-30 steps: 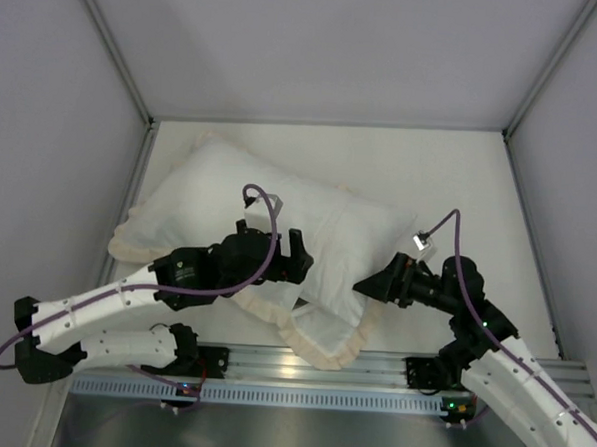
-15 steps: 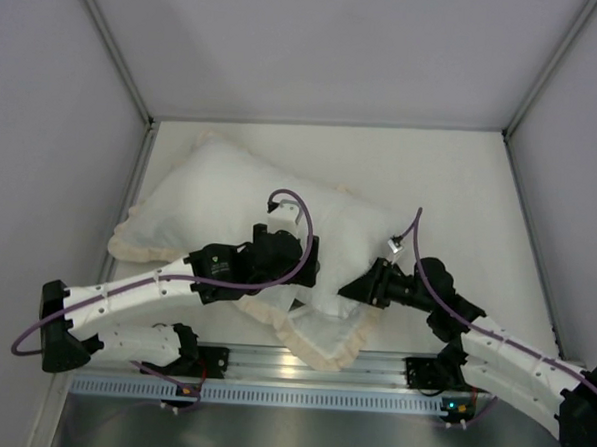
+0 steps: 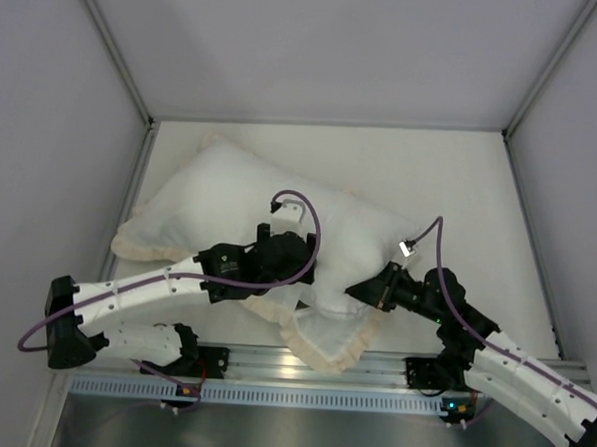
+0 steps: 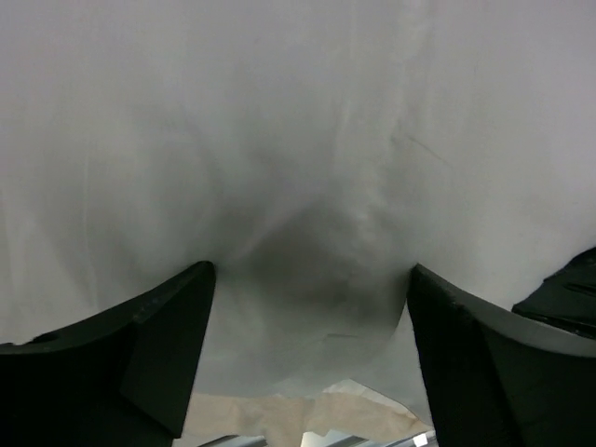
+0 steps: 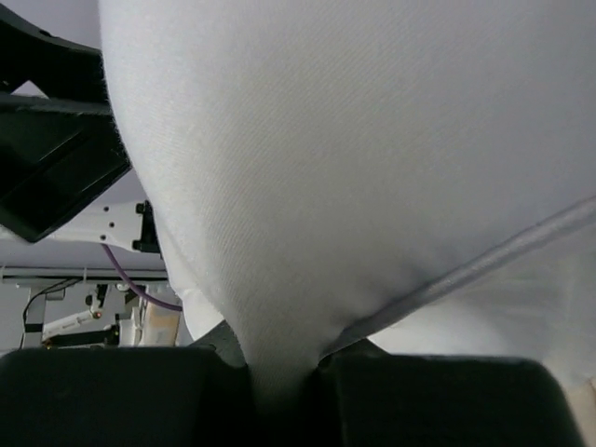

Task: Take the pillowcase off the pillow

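Note:
The pillowcase (image 3: 210, 194) lies white face up, its cream ruffled border (image 3: 317, 350) showing at the near and left edges. The plump white pillow (image 3: 327, 290) bulges out of it at the near right. In the right wrist view, my right gripper (image 5: 284, 372) is shut on a pinched corner of the pillow (image 5: 354, 168); from above the right gripper (image 3: 356, 287) sits at that bulge's right side. My left gripper (image 3: 301, 272) stands open, pressing down on the white fabric (image 4: 307, 186), with cream frill (image 4: 298, 410) below its fingers (image 4: 158, 354).
Grey walls enclose the white table (image 3: 461, 182) at the left, right and back. An aluminium rail (image 3: 311, 369) with both arm bases runs along the near edge. A purple cable (image 3: 299, 209) loops over the left wrist.
The right gripper moved in to the pillow's near-right bulge and shut on its corner. The left arm lowered onto the pillow and stayed open.

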`<state>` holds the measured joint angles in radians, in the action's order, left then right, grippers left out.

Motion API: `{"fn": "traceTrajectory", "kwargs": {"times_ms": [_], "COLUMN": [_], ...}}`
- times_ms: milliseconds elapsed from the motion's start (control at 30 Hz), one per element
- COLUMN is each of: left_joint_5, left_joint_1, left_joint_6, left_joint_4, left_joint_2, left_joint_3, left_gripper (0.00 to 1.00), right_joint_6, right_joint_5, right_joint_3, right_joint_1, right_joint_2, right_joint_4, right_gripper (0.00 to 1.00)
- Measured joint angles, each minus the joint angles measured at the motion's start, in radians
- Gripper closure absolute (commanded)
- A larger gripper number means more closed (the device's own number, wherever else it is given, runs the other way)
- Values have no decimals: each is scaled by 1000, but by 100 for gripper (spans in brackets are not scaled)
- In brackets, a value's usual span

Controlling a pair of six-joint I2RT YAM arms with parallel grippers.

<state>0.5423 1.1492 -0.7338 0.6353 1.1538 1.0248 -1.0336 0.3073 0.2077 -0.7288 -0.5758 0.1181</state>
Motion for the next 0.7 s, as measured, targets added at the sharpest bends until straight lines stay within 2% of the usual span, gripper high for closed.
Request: {"fn": "traceTrajectory", "kwargs": {"times_ms": [67,100,133,167,267,333,400,533,600,700], "left_joint_5": [15,28,37,50,72,77,51,-92,-166,-247], "left_joint_1": [0,-1,-7,-16,-82,-164,-291,-522,-569,-575], "left_joint_6": [-5,-5,-5,-10,-8,-9,-5,-2,-8,-26], "left_joint_4": [-3,-2,0,3,13,20,23,10,-6,-33], "left_joint_2": [23,33,41,48,53,51,42,8,-19,-57], "left_joint_3": [0,1,2,2,3,6,7,-11,-45,-93], "left_gripper": [50,68,96,100,100,100,100,100,100,100], "right_joint_6": [-3,-4,-4,-3,6,16,29,70,100,145], "right_joint_5": [-1,-3,-6,-11,-31,-51,-79,-140,-185,-246], "right_joint_3": [0,0,0,0,12,36,80,231,334,467], "right_joint_1": [-6,-10,-11,-12,-16,-17,-18,-24,-26,-27], "right_joint_2": [41,64,85,108,180,224,279,356,373,385], "right_joint_4": [-36,-60,-86,-114,-217,-286,-375,-542,-642,-776], "right_gripper": [100,100,100,100,100,100,100,100,100,100]}}
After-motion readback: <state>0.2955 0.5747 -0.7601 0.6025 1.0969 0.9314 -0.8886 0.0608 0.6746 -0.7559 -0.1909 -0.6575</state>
